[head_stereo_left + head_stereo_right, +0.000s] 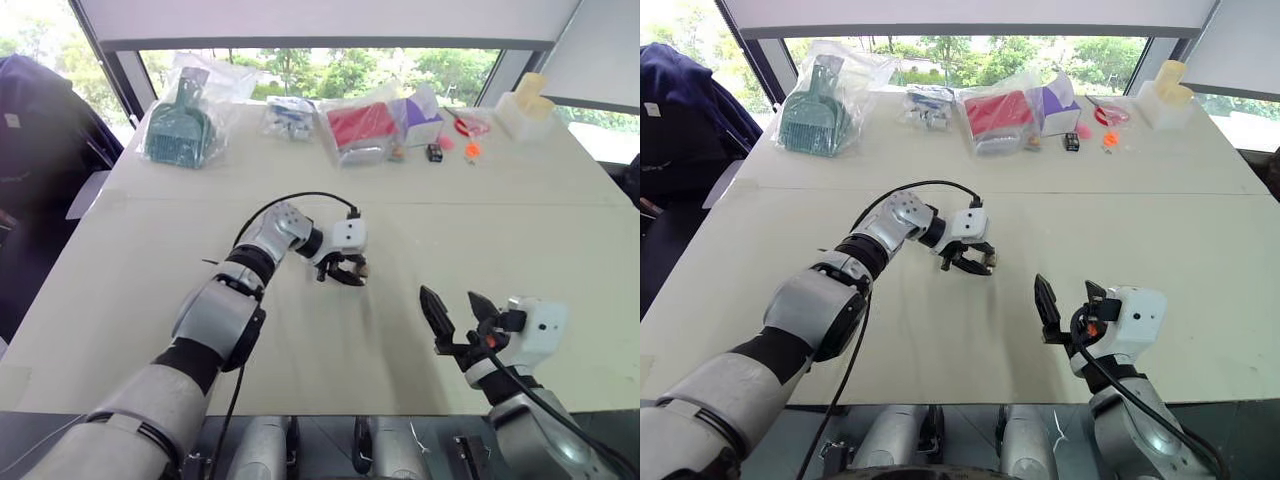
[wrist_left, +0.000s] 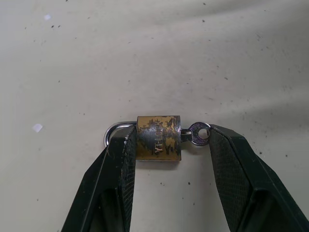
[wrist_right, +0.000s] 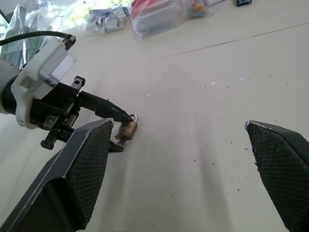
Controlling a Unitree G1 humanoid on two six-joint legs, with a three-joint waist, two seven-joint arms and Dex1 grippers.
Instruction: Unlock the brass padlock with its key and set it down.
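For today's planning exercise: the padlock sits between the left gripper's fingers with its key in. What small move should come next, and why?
Probably open the left gripper to let go of the padlock. The left gripper spans the padlock end to end, key already inserted, and the right one hangs apart.

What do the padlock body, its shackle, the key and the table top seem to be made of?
Brass padlock: yellowish metal, likely brass, dull and blotched with dark tarnish, lettering stamped in it.
Shackle: silvery polished metal, probably steel, with a bright sheen.
Key: small, greyish metal, shiny round bow with a hole.
Table: matte off-white surface, speckled with dark flecks; material unclear.
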